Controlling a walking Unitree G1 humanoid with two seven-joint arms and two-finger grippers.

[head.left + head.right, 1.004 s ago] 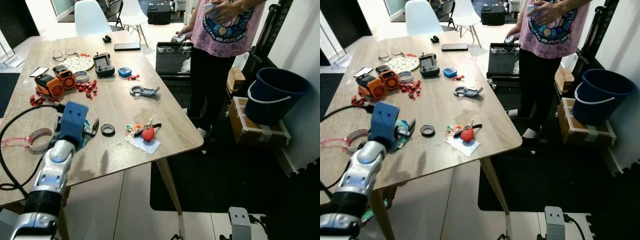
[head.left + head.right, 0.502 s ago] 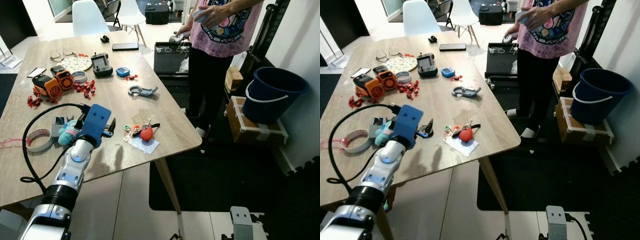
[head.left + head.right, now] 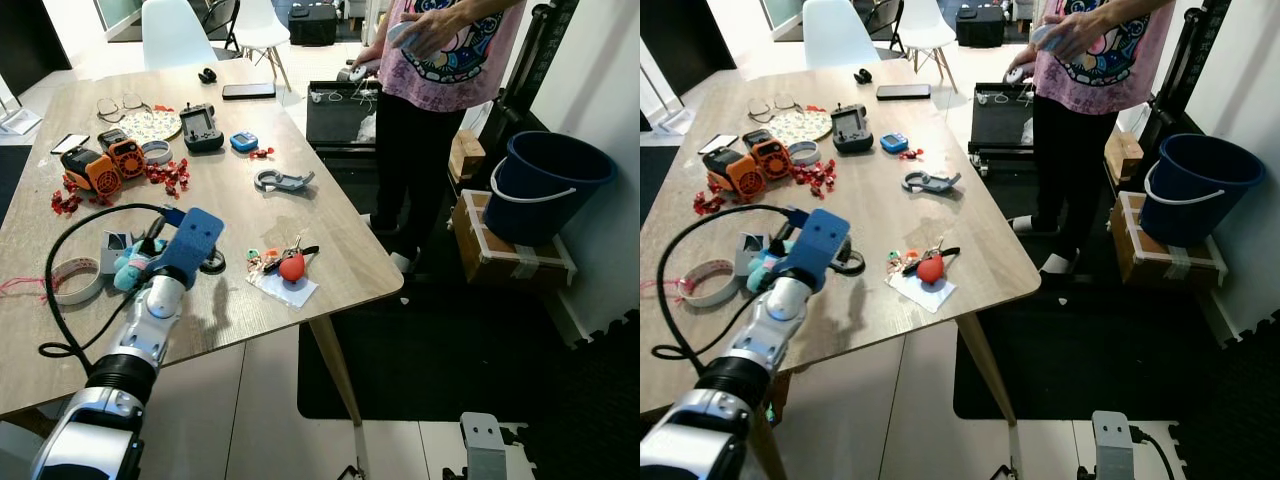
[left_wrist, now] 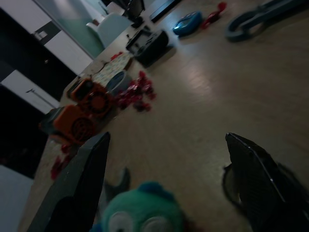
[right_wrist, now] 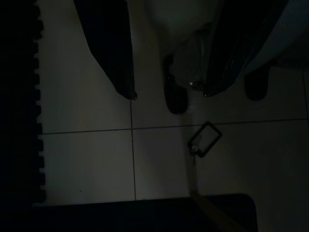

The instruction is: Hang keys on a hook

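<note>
Step in hand, as judged: left gripper open at the teal plush toy, no grasp now. The keys [image 3: 285, 262], a bunch with a red fob, lie on a slip of white paper [image 3: 290, 288] near the counter [image 3: 240, 130] front edge, at about 4 o'clock of the counter's middle. The left gripper [image 4: 166, 181] hangs low over the counter with its fingers [image 4: 77, 188] spread wide and the teal plush toy loose between them; it sits at 9 o'clock of the keys, near but apart. Just beside it is a black ring [image 3: 212, 262]. The right gripper [image 5: 166, 94] hangs idle over the tiled floor [image 5: 87, 159], released and empty. No hook can be made out for certain; the grey carabiner-like clip [image 3: 283, 180] at 12 o'clock of the keys may be hardware of that sort, but the view is too coarse to say. A person [image 3: 440, 60] stands beside the counter's right edge, toward its front, hands raised. Next move calls for shifting the left gripper back toward 9 o'clock, to the teal plush toy and the grey-white holder.
</note>
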